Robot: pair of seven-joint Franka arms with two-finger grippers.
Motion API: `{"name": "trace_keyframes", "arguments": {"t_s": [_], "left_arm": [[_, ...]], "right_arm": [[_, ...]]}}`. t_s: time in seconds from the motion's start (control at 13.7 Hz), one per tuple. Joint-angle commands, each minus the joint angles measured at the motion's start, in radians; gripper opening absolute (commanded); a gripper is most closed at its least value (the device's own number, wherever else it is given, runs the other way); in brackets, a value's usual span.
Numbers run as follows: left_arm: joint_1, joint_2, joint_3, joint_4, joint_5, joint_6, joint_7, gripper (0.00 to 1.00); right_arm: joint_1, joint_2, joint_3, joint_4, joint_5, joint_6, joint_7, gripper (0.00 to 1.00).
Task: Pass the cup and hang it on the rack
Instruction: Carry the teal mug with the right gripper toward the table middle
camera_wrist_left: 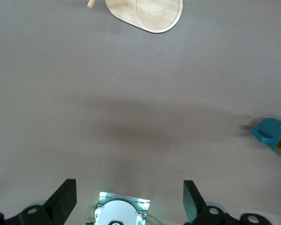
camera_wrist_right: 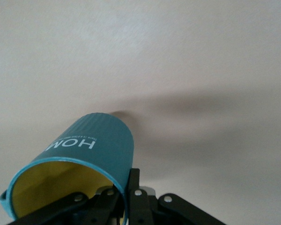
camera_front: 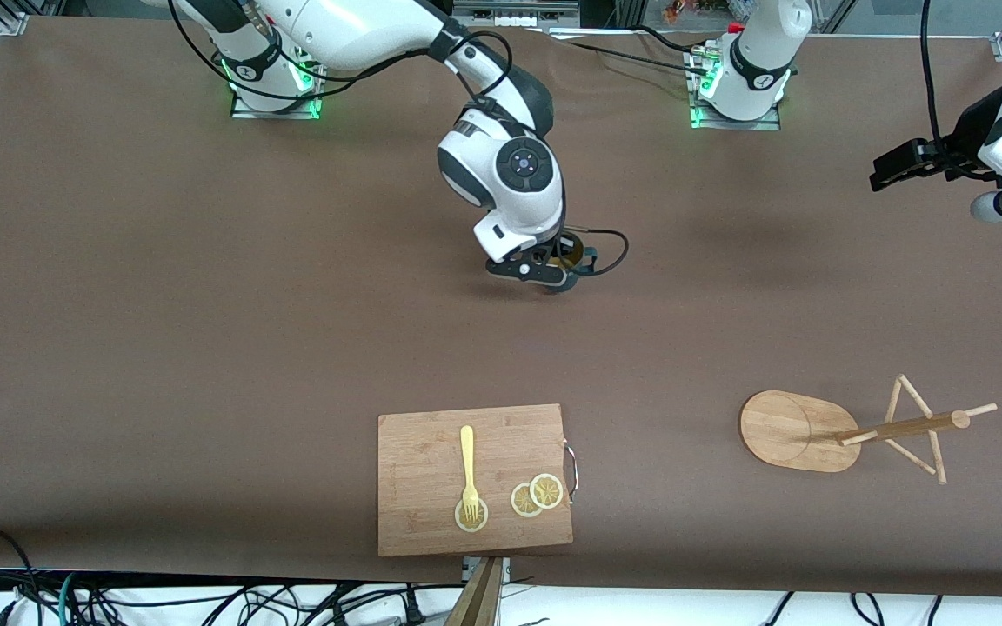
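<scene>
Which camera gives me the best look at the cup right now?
Right wrist view: the cup is large at its lower left, rim pinched by the right gripper. Left wrist view shows it small at the edge; front view mostly hides it under the gripper.

You have two robot arms at one brown table. There are two grippers: the right gripper and the left gripper. You have one teal cup and one bamboo rack. On the rack's post, about five thin pegs show, though the exact number is hard to tell. There is one cutting board, and on it one yellow fork and three lemon slices.
</scene>
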Motion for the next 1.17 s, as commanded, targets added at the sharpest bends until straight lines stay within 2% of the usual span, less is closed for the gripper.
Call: {"name": "trace_keyframes", "arguments": {"t_s": [0.0, 0.15, 0.29, 0.36, 0.44, 0.58, 0.8, 1.09], "left_arm": [[-0.002, 0.01, 0.001, 0.03, 0.022, -0.019, 0.032, 1.0], [-0.002, 0.009, 0.001, 0.03, 0.022, -0.021, 0.032, 1.0], [-0.002, 0.01, 0.0, 0.03, 0.022, -0.021, 0.033, 1.0], [-0.002, 0.01, 0.001, 0.028, 0.022, -0.022, 0.033, 1.0], [-0.002, 0.009, 0.001, 0.028, 0.022, -0.03, 0.032, 1.0], [0.001, 0.009, 0.001, 0.024, 0.022, -0.045, 0.033, 1.0], [0.007, 0.007, 0.003, 0.022, 0.022, -0.05, 0.033, 1.0], [0.007, 0.0, -0.005, 0.024, 0.022, -0.08, 0.032, 1.0]], "right_arm": [[0.029, 0.037, -0.006, 0.043, 0.007, 0.012, 0.045, 0.0], [0.035, 0.056, -0.008, 0.042, 0.007, 0.044, 0.07, 0.0], [0.038, 0.066, -0.006, 0.042, 0.007, 0.059, 0.07, 0.21], [0.038, 0.065, -0.008, 0.042, 0.007, 0.058, 0.067, 0.84], [0.038, 0.06, -0.008, 0.045, 0.006, 0.055, 0.068, 1.0], [0.028, 0.045, -0.008, 0.077, 0.007, -0.017, 0.065, 1.0], [-0.01, 0.037, -0.006, 0.244, 0.006, -0.248, 0.035, 1.0], [-0.092, -0.047, -0.015, 0.258, 0.0, -0.419, -0.203, 1.0]]}}
